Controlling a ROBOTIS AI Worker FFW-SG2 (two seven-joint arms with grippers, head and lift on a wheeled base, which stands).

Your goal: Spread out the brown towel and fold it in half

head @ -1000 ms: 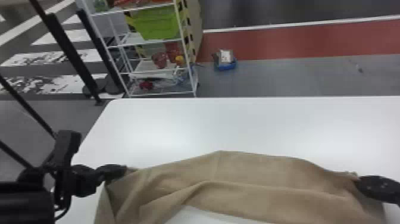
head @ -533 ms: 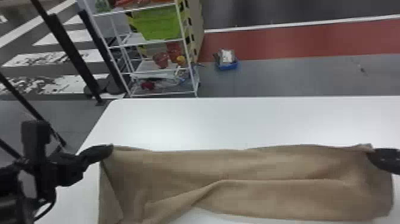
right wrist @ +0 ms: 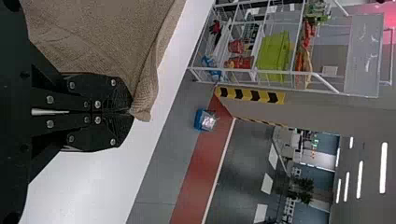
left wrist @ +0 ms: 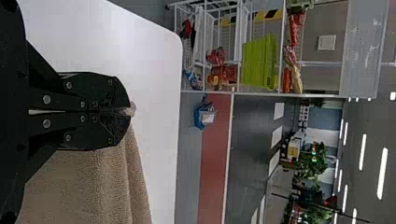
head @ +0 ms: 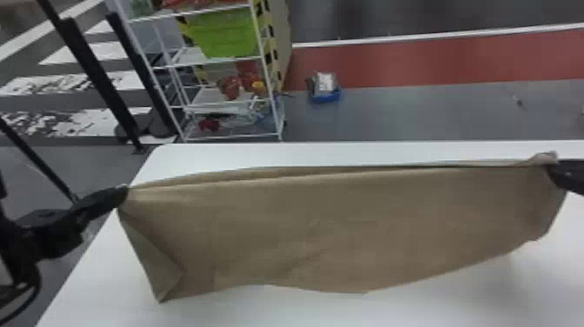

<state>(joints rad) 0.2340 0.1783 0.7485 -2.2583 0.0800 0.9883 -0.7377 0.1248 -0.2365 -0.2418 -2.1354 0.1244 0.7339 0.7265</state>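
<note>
L gripper (head: 123,194), R gripper (head: 554,168) wider apart

The left pincer (head: 123,196) clamps a bit of the brown towel (left wrist: 88,186) before the white table (left wrist: 154,98).

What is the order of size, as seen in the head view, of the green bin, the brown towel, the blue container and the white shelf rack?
1. Brown towel
2. White shelf rack
3. Green bin
4. Blue container
</note>
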